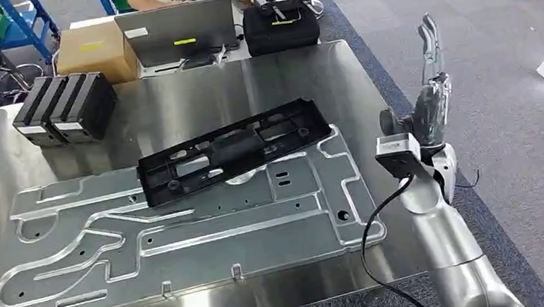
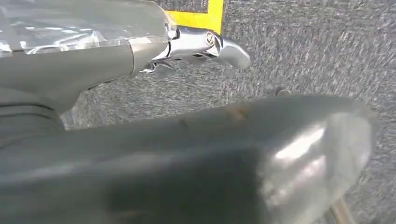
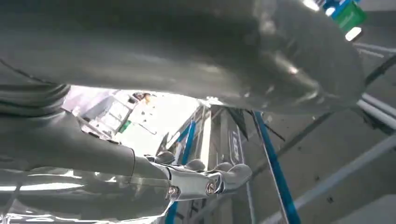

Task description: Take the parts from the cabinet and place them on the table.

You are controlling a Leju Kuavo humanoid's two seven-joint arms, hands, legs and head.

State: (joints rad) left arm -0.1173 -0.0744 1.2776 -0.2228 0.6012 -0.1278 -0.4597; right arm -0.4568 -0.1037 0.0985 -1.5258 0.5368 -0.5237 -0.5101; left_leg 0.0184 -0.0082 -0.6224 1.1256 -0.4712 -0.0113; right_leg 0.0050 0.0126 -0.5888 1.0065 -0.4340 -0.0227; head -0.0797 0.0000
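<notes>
Head view: black part (image 1: 234, 148) lies on a silver plate (image 1: 186, 229) on the bench (image 1: 247, 81); right hand (image 1: 433, 100) fingers released, empty. Left wrist view: left hand (image 2: 140, 56) fingers released over carpet.

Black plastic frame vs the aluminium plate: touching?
Touching. In the head view the black plastic frame lies flat across the aluminium plate's far edge, with no gap beneath.

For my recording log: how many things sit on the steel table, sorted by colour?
Silver: 1, the large metal plate.
Black: 3, the long plastic frame lying partly on that plate and the two ribbed blocks.
Total: 4.
</notes>
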